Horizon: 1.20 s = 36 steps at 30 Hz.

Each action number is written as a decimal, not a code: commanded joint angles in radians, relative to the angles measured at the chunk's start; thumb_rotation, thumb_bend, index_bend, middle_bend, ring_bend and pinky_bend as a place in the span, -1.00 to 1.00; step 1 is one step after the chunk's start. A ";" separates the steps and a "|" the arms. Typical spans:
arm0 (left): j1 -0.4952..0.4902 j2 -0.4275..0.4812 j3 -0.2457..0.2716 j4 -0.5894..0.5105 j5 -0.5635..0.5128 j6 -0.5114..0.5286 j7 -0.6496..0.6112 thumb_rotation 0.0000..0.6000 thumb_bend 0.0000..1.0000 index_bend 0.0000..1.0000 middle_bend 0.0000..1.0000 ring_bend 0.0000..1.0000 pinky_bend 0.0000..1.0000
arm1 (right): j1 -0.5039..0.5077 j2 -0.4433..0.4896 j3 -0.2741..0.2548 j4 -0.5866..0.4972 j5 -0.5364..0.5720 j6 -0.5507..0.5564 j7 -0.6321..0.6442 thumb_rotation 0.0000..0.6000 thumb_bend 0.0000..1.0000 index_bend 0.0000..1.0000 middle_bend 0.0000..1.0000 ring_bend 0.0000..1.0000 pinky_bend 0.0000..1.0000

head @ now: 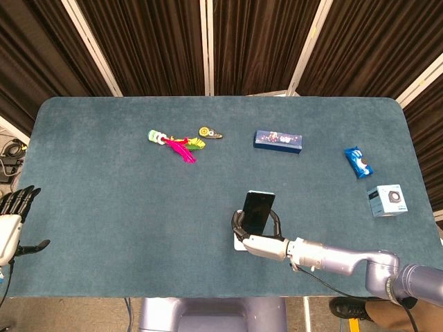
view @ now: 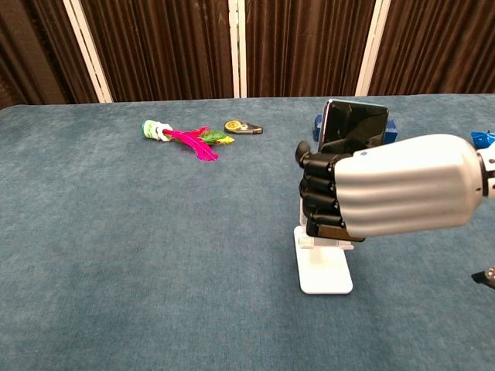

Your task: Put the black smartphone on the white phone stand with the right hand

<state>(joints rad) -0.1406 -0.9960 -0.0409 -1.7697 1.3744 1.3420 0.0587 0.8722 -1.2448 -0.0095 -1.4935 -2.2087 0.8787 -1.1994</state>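
**Nearly seated: phone held upright over the stand**

Right hand (view: pixel 387 197) wraps the black smartphone (view: pixel 353 127) around its lower half, dark fingers (view: pixel 319 193) curled across the near face. Top half of the phone stands clear above the knuckles, screen dark, long edge close to vertical. That upright, slightly leaned-back carry looks chosen to match the slope of the stand's back plate.

White phone stand (view: pixel 325 272) sits on the blue worktop (view: pixel 139 255) directly under the hand. Only its flat base and a bit of the lower lip show in the chest view; the hand hides the back plate. Cannot tell whether the phone's bottom edge touches the lip or hangs just above it.

Head view agrees: phone (head: pixel 257 211) rises straight out of the right hand (head: pixel 261 242), with a sliver of the stand (head: pixel 237 243) just beside the fingers.

Left hand (head: pixel 12 221) hangs off the worktop's left edge, fingers apart, holding nothing, well away from the work.

Judgement: placement step nearly done; lowering and release still needed. Risk: fingers wrapped low may foul the lip.
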 commanded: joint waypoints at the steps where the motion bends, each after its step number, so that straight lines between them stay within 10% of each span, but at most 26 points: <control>1: 0.000 0.000 0.000 -0.001 0.001 0.001 -0.001 1.00 -1.00 -1.00 -1.00 -1.00 -1.00 | 0.001 -0.005 0.005 -0.005 0.001 -0.018 -0.010 1.00 -0.48 0.04 0.05 -0.17 -0.32; 36: -0.003 0.000 -0.001 0.003 -0.005 -0.003 -0.002 1.00 -1.00 -1.00 -1.00 -1.00 -1.00 | 0.000 -0.053 0.029 0.013 0.006 -0.066 -0.012 1.00 -0.48 0.00 -0.06 -0.32 -0.40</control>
<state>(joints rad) -0.1440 -0.9960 -0.0415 -1.7668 1.3691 1.3391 0.0562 0.8720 -1.2972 0.0197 -1.4812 -2.2028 0.8128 -1.2116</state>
